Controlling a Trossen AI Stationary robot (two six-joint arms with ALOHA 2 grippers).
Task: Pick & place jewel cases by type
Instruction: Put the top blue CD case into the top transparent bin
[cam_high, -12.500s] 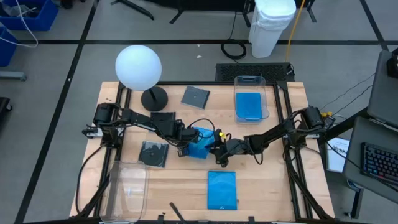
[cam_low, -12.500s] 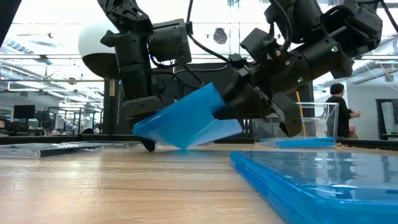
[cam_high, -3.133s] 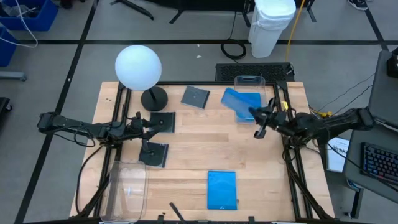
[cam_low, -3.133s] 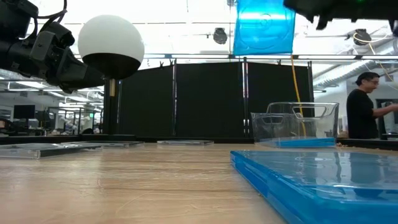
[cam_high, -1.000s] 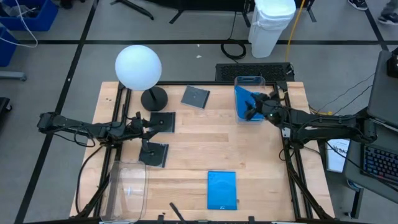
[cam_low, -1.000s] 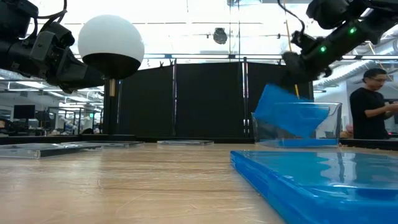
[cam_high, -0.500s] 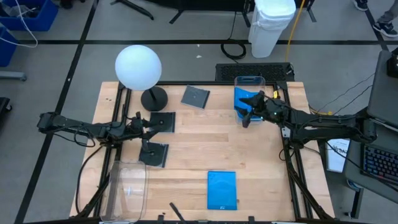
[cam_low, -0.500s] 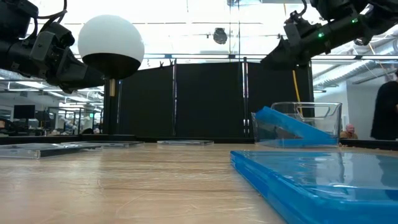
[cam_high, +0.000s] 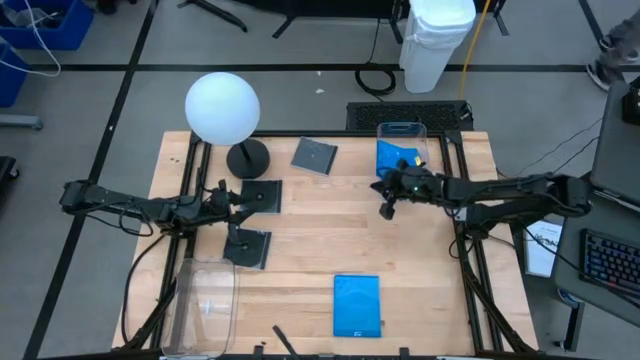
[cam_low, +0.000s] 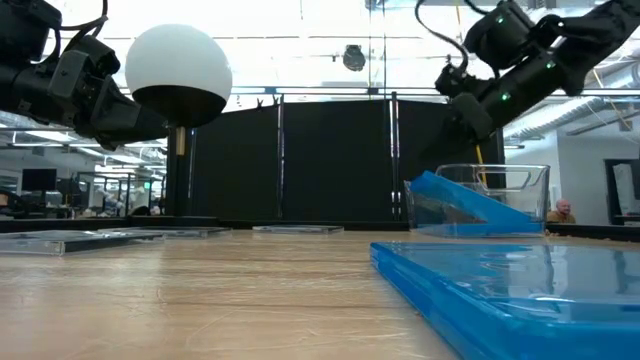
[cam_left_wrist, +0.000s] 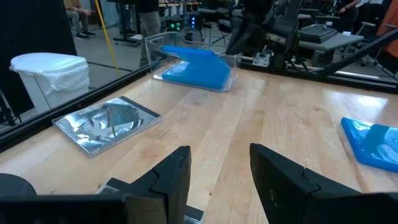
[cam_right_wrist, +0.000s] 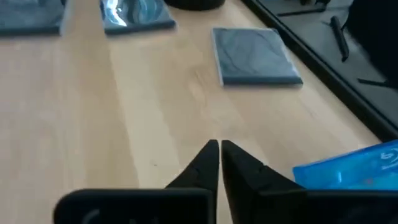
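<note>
The right gripper (cam_high: 387, 205) hangs above the table (cam_high: 330, 230) with its fingers (cam_right_wrist: 211, 163) pressed together, empty. Just beside it a blue case (cam_low: 465, 200) leans tilted in the clear bin (cam_high: 402, 131). Farther off lies another blue case (cam_high: 358, 305). The left gripper (cam_left_wrist: 216, 168) stands open, empty, by dark cases (cam_high: 248, 247).

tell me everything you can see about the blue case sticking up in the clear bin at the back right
The bright blue rectangular jewel case looks like thin, smooth plastic. It sits tilted in the clear plastic bin, one end raised against the bin's wall, the other down on the flat blue case already inside. Nothing grips it: the right gripper, shut and empty, hangs just beside the bin, over the wooden table.
</note>
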